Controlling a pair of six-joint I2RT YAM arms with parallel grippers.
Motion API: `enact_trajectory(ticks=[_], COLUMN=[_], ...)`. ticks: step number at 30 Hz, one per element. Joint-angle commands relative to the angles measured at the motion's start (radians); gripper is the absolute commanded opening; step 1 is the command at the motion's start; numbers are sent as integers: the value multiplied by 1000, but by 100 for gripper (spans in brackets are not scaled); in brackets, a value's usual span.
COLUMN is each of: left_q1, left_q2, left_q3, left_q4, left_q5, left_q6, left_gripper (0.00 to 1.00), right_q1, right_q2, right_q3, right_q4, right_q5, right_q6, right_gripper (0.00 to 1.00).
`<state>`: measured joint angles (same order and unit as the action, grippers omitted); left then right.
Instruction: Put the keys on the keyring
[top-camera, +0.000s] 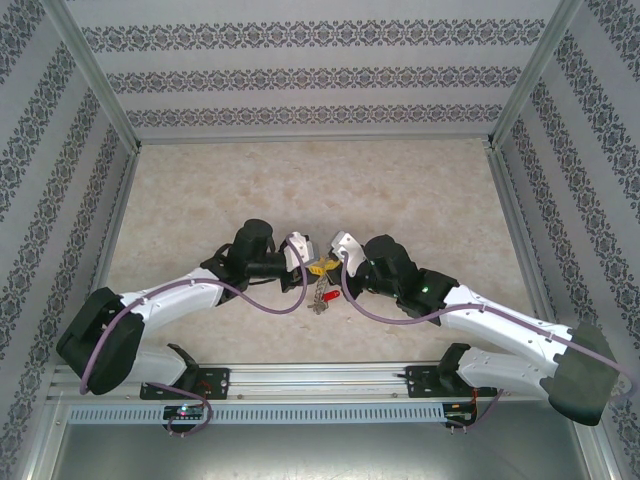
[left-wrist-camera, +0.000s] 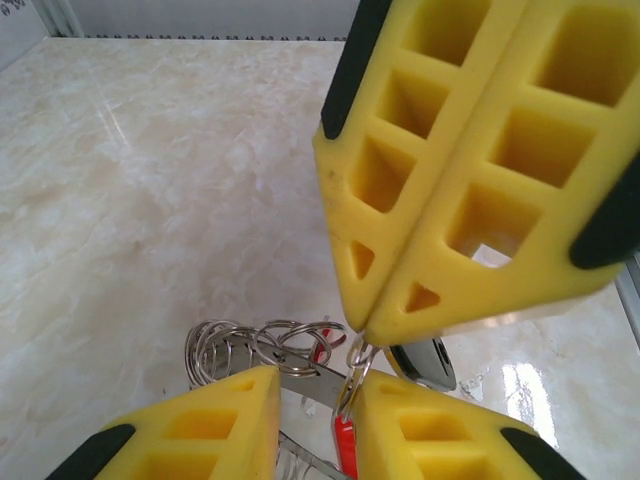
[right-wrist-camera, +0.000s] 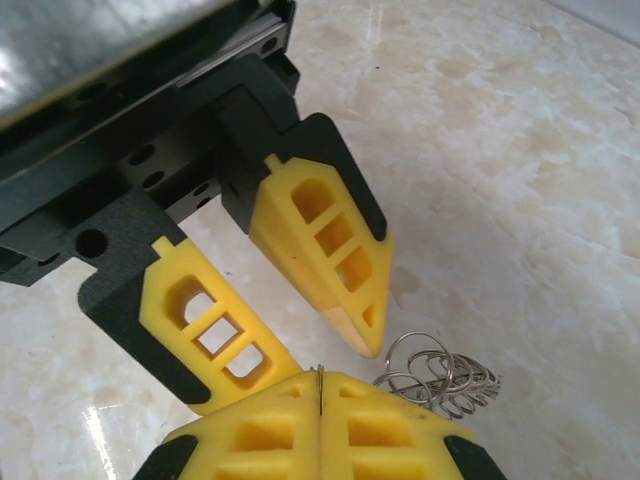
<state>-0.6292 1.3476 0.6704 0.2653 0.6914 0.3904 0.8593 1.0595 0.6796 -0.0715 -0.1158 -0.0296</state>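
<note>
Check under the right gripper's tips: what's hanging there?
A wire loop of the keyring pinched in the shut right gripper, a red key dangling below. The rest of the ring shows at the left gripper's tips.

No legible text, label, brand, number or sign found. Small dark marks on the white wall panel (left-wrist-camera: 12, 8) at the upper left corner of the left wrist view: too blurred to read. Dark repeating ornament on the patterned side walls (top-camera: 300, 78): pattern only, no lettering.
</note>
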Motion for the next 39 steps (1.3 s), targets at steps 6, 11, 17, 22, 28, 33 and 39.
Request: enact_trajectory(ticks=[6,11,17,22,28,33,39], left_q1=[-6,-6,-6,-7,-7,-6,-5], left_q2=[21,15,0,-14,-18,-16,-27], left_q3=[62,65,51,48,47,43,9], left_q4=[-96,-89,-42,-39,-35,-23,26], left_q5=[71,71,71,67,66,67,28], left_q6=[75,66,38,36,33,27,-6], left_gripper=[16,0,0,0,0,0,0], right_q1=[-5,-8,-22,-25,-31,-33,-47], right_q2=[18,20,39,45,54,60,29], right_q3=[40,29,18,14,21,28,12], right_q4=[10,1,-28,-33,-44,-51,-61], right_q5=[-59,-59,-83,-71,-75,-67,36], right_q6=[-12,5,54,62,45,38,85], right_gripper=[0,0,4,10,11,5,0])
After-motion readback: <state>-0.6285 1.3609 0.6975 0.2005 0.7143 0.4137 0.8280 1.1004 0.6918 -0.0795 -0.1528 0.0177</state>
